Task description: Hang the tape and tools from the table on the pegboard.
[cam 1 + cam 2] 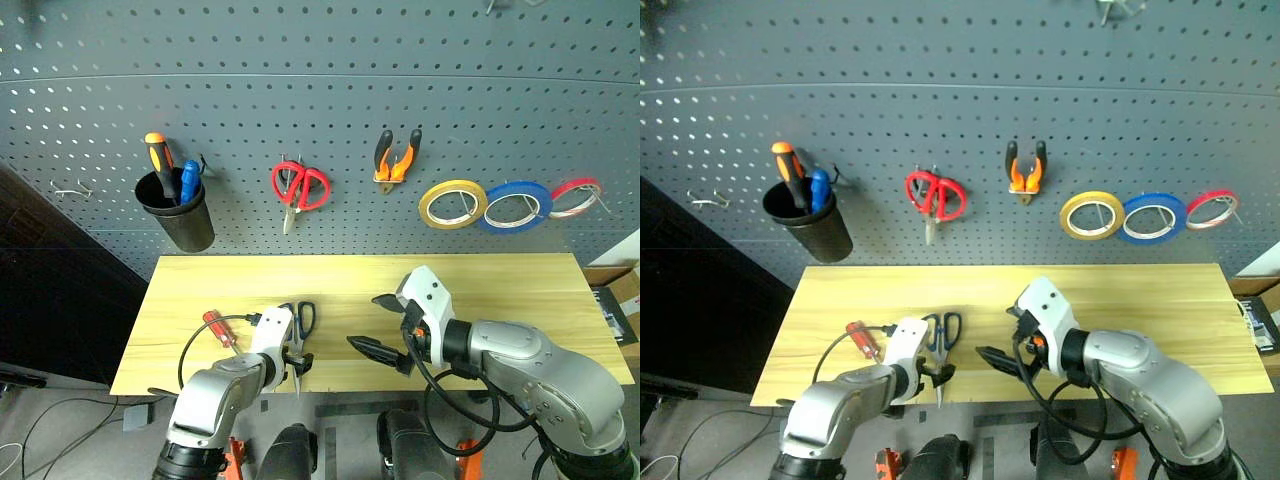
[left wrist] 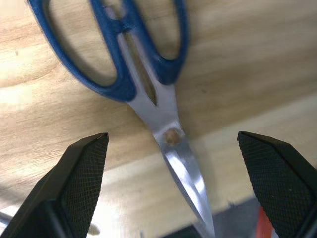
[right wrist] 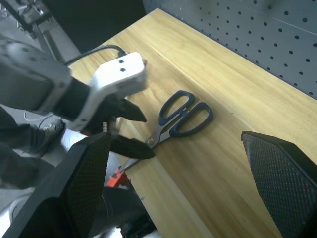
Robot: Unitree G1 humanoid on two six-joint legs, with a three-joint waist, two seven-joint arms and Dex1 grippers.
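- The blue-handled scissors (image 1: 301, 340) are lying at the near edge of the table (image 1: 520, 300), long axis front-to-back, handles facing the pegboard (image 1: 330, 90), tips overhanging.
- The left gripper (image 2: 173, 188) is straddling the blades, wide open, gripping nothing.
- The right gripper (image 1: 385, 325) is hovering beside, wide open, empty, above bare tabletop.

No legible text, label, brand or number anywhere.

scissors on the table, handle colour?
Dark blue handles on the scissors; left wrist view shows it best.
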